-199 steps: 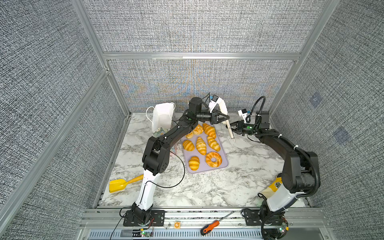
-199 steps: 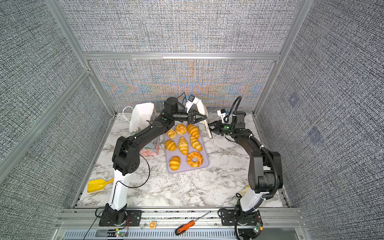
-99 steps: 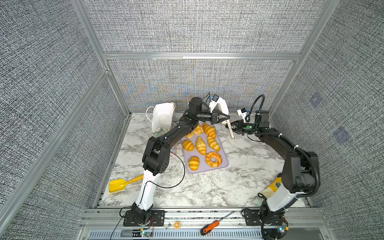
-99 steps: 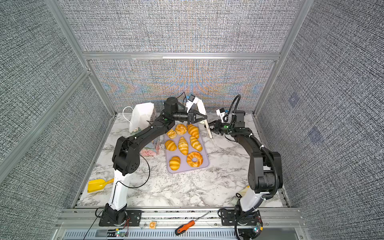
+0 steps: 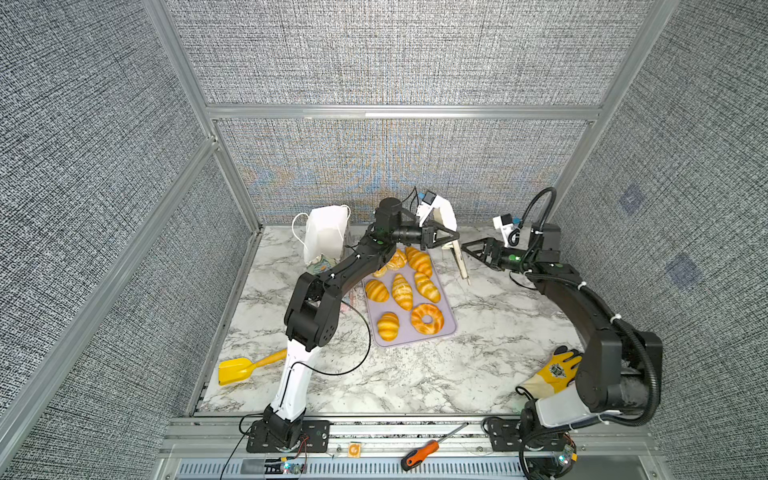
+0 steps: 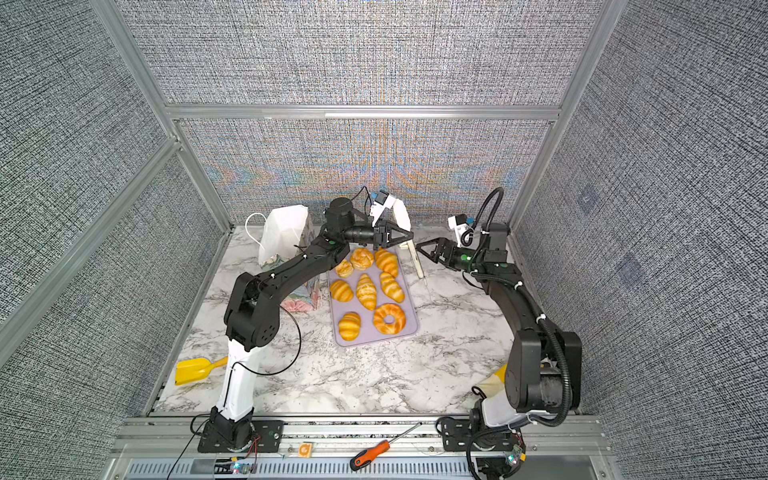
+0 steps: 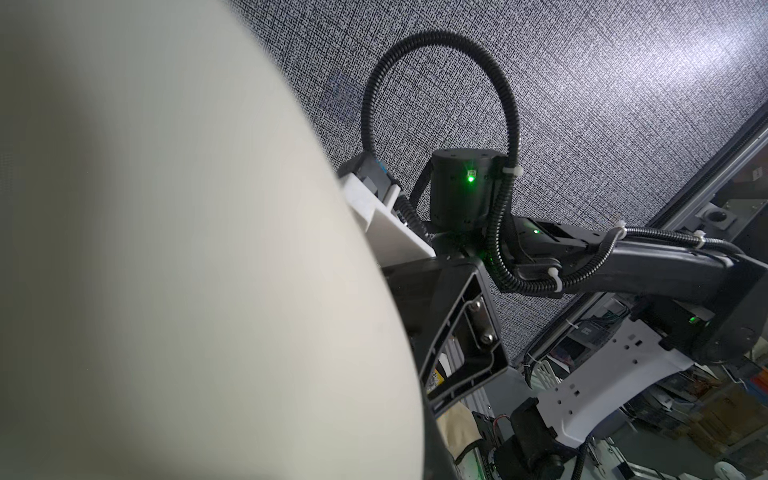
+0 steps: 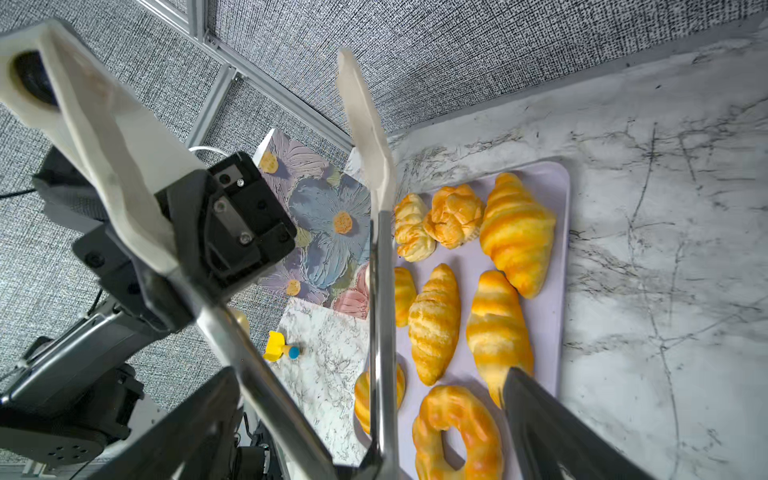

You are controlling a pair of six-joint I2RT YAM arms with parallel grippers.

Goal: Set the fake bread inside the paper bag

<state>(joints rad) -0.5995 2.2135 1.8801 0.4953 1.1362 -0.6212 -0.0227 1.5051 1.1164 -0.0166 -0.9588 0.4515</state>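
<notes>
Several pieces of fake bread (image 5: 402, 291) (image 6: 366, 291) (image 8: 434, 324), croissants, rolls and one ring, lie on a lilac tray (image 5: 451, 330) (image 6: 409, 332) (image 8: 557, 266). The floral paper bag (image 5: 326, 237) (image 6: 282, 237) (image 8: 328, 216) stands left of the tray by the back wall. Above the tray's far end, my left gripper (image 5: 454, 237) (image 6: 408, 236) is shut on one arm of metal tongs (image 5: 459, 262) (image 8: 380, 291). Their white tip (image 7: 187, 249) blocks most of the left wrist view. My right gripper (image 5: 464, 246) (image 6: 419, 245) (image 8: 370, 374) is open, its jaws wide on either side of the tongs' hinge end.
A yellow scoop (image 5: 245, 368) lies at the front left of the marble table. At the front right, a yellow work glove (image 5: 552, 370) sits beside the right arm's base. An orange-handled screwdriver (image 5: 419, 457) rests on the front rail.
My right gripper's jaws have spread open off the tongs. The left gripper has closed tighter on its tong arm. The left arm has barely moved, but the right arm has drawn back to the right.
</notes>
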